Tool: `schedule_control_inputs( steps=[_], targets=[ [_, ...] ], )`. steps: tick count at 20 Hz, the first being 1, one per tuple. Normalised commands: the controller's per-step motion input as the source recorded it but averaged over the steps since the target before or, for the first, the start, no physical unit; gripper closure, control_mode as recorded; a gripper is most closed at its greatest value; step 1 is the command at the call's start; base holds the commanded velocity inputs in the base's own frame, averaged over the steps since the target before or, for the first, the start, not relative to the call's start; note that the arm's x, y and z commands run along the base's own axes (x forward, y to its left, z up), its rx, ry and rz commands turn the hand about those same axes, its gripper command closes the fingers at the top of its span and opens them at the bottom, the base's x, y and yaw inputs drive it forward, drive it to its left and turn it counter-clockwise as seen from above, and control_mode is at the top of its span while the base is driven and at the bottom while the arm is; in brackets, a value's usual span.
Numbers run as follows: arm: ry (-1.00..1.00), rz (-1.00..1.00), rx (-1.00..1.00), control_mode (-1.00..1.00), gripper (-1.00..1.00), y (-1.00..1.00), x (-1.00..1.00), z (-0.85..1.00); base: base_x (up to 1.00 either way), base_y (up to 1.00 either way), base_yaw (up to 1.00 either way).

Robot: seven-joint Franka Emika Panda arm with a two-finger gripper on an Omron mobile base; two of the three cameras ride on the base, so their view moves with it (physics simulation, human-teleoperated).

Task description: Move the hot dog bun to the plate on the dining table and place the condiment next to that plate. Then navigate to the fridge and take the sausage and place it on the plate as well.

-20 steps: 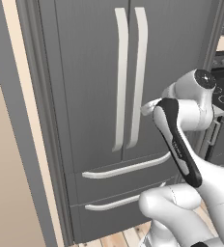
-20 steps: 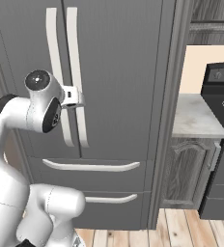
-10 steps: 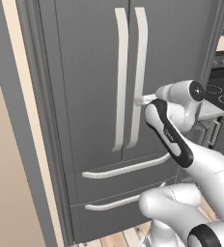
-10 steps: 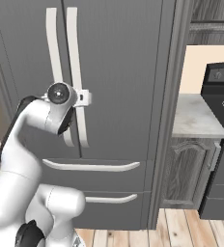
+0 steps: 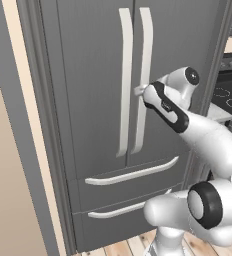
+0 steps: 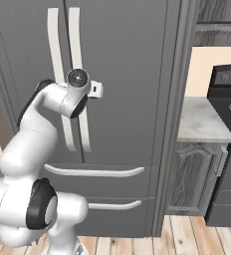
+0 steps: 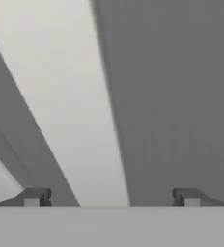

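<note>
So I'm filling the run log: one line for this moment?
stage: at fridge | doors: closed | pincer: open, straddling right door handle | sausage: not yet taken

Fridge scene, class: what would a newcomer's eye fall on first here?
The tall dark grey fridge, shut, with two long pale handles down its middle. The white arm reaches up to the right-hand handle, its open tool close against that bar. Right of the fridge stands a black oven.

Fridge, doors shut
The tall dark grey fridge (image 5: 93,75) stands closed, two pale bar handles upright at its centre, two drawers below.
</note>
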Motion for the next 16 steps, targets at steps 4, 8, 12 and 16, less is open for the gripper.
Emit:
schedule_control_inputs(
  steps=[4, 8, 12, 16],
  targets=[
    [0.02, 0.0, 0.0, -1.0, -1.0, 0.05, 0.32, 0.0, 0.0, 0.0, 0.0],
    [-0.06, 0.0, 0.0, -1.0, -1.0, 0.11, 0.05, -0.02, 0.0, 0.0, 0.0],
    [-0.18, 0.0, 0.01, -1.0, -1.0, 0.18, 0.0, -0.13, 0.0, 0.0, 0.0],
    [-0.18, 0.0, 0.02, -1.0, -1.0, 0.11, 0.24, -0.24, 0.0, 0.0, 0.0]
  ],
)
